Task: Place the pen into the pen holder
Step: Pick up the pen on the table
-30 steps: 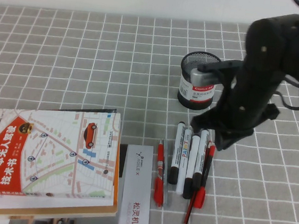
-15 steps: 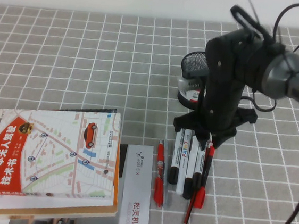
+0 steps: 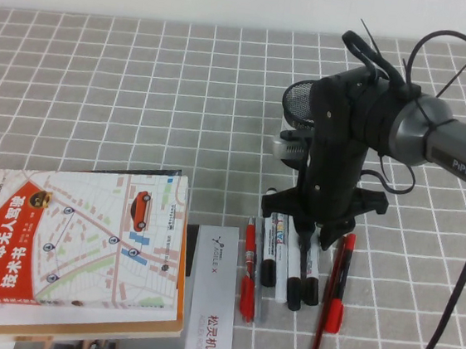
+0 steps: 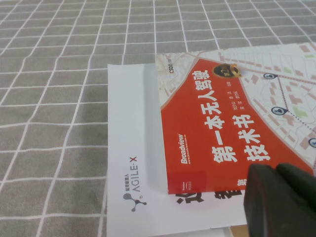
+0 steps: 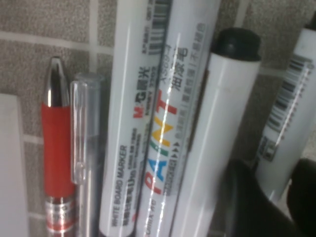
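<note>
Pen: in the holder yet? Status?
Done: nothing; the pen lies flat among the markers, outside the pen holder. In hand: right gripper is low over it, jaws apparently open astride the barrel. Left gripper hangs short of the book. Left: grasp, lift, drop in.

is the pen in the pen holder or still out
Out: the pen lies flat on the table among the other markers, under the right hand; the pen holder stands behind.

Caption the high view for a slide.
Right gripper lowered over the row of markers beside the pen holder; left gripper out of view.
</note>
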### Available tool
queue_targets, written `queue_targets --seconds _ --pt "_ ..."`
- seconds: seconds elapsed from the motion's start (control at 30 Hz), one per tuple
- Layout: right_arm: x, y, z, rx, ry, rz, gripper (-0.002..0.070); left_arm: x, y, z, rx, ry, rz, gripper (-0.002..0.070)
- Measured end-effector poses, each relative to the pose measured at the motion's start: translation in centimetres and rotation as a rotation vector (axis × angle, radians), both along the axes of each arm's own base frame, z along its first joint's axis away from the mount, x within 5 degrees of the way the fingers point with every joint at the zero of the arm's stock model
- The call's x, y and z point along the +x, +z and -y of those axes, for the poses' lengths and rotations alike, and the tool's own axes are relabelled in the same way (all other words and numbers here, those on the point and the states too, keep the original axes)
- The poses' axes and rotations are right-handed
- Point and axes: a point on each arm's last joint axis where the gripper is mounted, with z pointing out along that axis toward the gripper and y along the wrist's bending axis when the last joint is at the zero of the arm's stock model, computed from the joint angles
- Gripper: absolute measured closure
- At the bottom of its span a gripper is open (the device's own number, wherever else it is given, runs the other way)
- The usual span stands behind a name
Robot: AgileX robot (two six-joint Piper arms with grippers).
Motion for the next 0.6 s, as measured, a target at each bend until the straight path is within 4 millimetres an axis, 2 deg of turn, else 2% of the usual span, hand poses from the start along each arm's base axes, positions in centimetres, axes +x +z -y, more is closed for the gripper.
queue_targets --seconds 0.2,0.43,0.5,0.6 --pt "0.0 -0.3 0.0 -0.003 -0.005 -0.005 0.0566 0.0 0.0 0.0 0.005 0.0 0.0 0.0678" --pt "0.1 -0.3 0.0 -0.003 -0.006 -0.005 0.0578 0.0 0.0 0.0 0.005 0.0 0.0 0.0678" --pt "0.1 0.0 0.1 -0.018 0.003 0.013 0.0579 0.0 0.0 0.0 0.005 0.0 0.0 0.0678" --pt "0.2 1.7 0.6 -0.021 0.035 0.083 0.058 0.0 0.0 0.0 0.0 0.0 0.0 0.0678"
